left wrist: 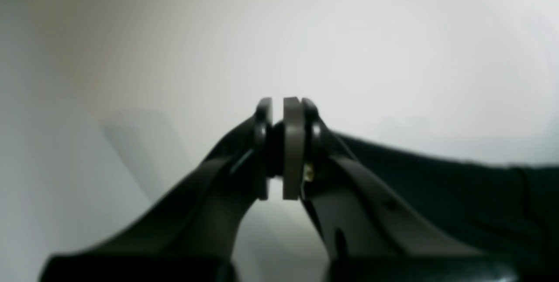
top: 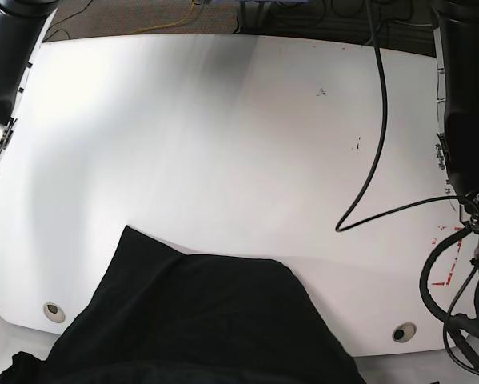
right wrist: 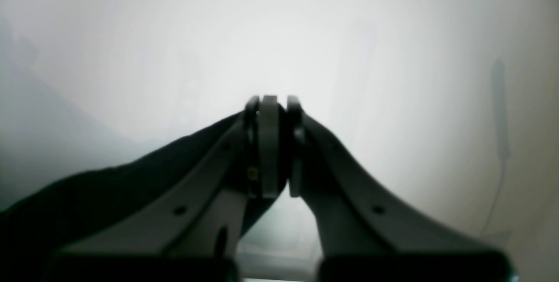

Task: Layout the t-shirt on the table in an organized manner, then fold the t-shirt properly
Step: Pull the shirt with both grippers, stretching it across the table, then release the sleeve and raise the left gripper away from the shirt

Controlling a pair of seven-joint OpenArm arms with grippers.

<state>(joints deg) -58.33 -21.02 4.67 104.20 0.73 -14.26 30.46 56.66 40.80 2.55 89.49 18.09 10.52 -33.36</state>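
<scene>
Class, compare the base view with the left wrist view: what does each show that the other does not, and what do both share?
Only the base view shows the table whole, with its two round metal inserts, a red outline mark and a black cable. Only the left wrist view shows the left gripper close up, its jaws shut on black cloth. Both show the black t-shirt and white tabletop.

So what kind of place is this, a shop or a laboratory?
Most likely a robotics lab or test bench: a bare white table flanked by two black robot arms, loose black cables trailing across it, a red outline mark on the surface, and one black t-shirt held up in the air by both grippers.
</scene>
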